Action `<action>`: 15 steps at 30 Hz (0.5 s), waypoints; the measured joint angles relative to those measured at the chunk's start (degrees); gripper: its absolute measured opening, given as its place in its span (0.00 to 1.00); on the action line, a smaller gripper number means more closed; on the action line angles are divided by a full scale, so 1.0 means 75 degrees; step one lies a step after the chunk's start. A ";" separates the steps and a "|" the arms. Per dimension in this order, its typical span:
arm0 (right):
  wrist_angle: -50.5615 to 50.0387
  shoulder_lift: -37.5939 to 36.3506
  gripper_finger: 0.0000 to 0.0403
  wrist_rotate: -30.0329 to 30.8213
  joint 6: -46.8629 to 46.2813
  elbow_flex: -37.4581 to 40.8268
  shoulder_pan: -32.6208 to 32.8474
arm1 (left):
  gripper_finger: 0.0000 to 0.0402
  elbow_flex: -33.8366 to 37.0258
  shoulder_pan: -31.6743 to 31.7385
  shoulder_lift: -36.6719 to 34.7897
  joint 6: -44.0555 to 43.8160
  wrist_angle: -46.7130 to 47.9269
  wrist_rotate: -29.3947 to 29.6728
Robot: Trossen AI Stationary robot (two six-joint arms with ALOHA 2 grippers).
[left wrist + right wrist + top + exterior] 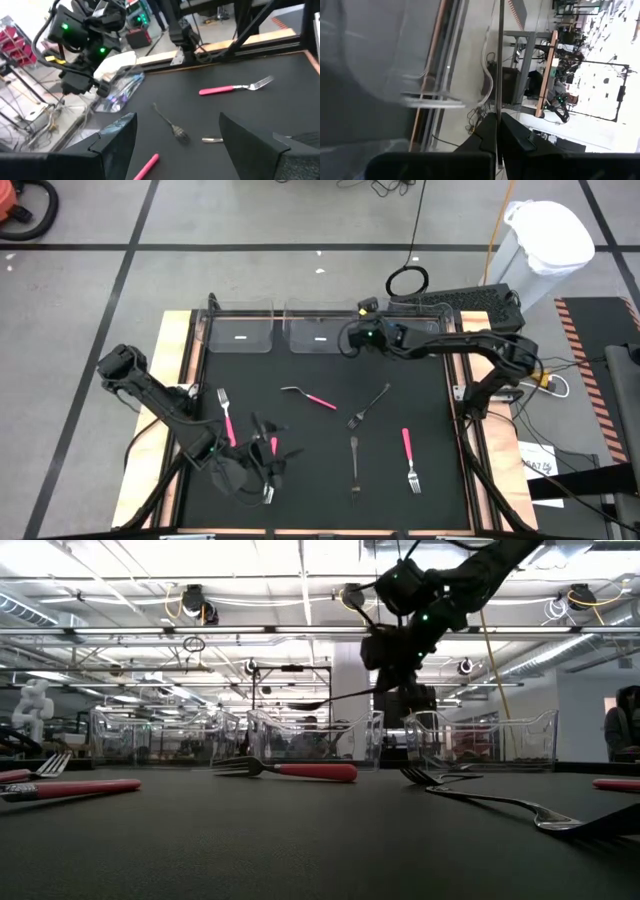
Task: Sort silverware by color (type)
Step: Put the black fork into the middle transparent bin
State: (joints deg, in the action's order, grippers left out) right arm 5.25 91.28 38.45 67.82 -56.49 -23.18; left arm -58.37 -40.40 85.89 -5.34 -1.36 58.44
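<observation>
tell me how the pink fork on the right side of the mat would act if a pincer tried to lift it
The pink fork looks slim and small, so probably light and stiff. It lies flat on the black mat, so fingers may struggle to get under it and could skid it sideways. Its smooth handle may slip or pivot if pinched off-centre.

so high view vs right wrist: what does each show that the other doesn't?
High only: the left gripper open, low over the mat's near left; pink-handled forks and dark pieces scattered on the black mat. Right wrist only: a thin dark utensil handle pinched between shut fingers. Both: the right gripper at the clear bins by the far edge.
</observation>
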 joint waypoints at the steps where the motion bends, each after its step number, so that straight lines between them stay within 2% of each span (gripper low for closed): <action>1: 0.0162 0.0074 0.01 0.0005 0.0081 -0.0002 -0.0039 | 0.71 0.0000 0.0029 0.0000 -0.0134 0.0129 -0.0013; 6: 0.0588 0.0335 0.01 0.0030 0.0588 -0.0003 -0.0228 | 0.71 0.0000 0.0150 0.0003 -0.0647 0.0668 -0.0024; 15: 0.0802 0.0829 0.01 0.0002 0.1140 -0.0003 -0.0356 | 0.71 0.0000 0.0397 0.0003 -0.0657 0.0659 -0.0196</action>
State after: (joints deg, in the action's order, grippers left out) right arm 11.27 97.49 38.47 76.37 -56.51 -25.86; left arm -58.37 -37.42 85.91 -10.26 3.59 56.97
